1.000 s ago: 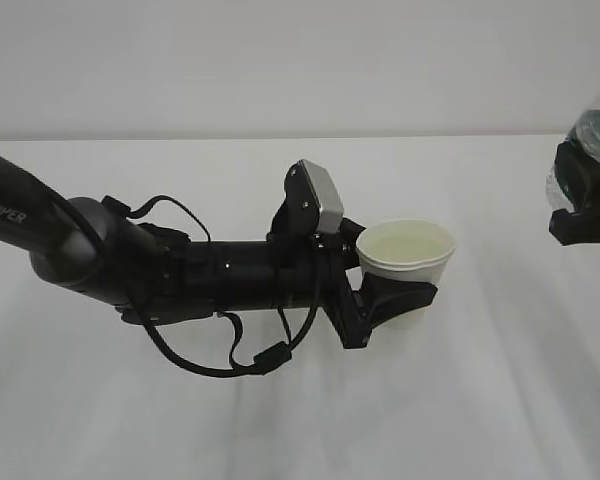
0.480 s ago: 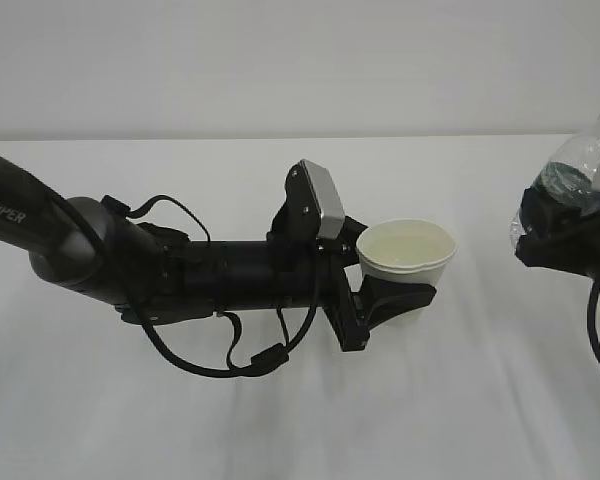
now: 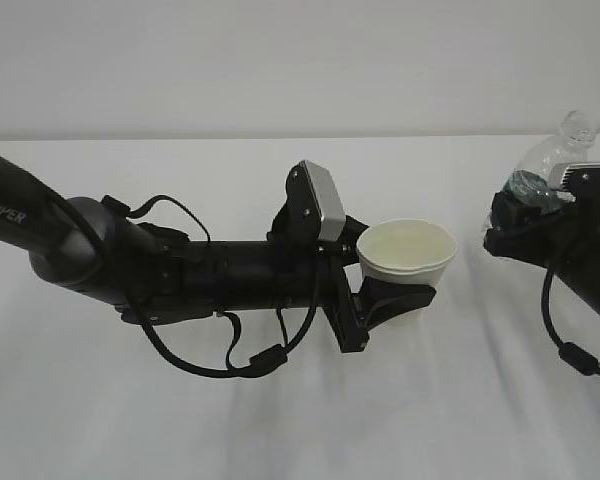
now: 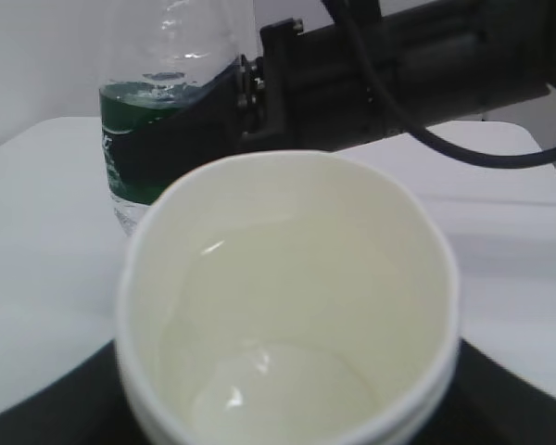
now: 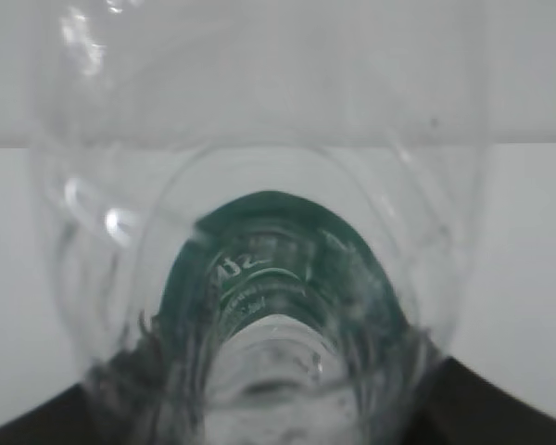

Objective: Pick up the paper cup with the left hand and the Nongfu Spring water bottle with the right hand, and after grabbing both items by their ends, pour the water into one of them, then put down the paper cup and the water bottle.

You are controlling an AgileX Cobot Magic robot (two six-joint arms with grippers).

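White table [image 3: 280, 430] backdrop; left tool [image 3: 380, 300] grips light, crushable paper cup [image 3: 408, 256] low, right tool [image 3: 515, 232] at 3 o'clock clamps slippery bottle [image 3: 552, 160] midbody.

Slanted exterior view of table [image 3: 280, 430]; 2 close wrist views

The right hand [image 3: 520, 235] has carried the Nongfu Spring water bottle [image 3: 550, 165] leftward, nearer the paper cup [image 3: 407, 260].

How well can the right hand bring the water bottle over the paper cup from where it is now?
Probably yes. The right hand grips the water bottle, and only bare table separates it from the paper cup, held upright in the left hand.
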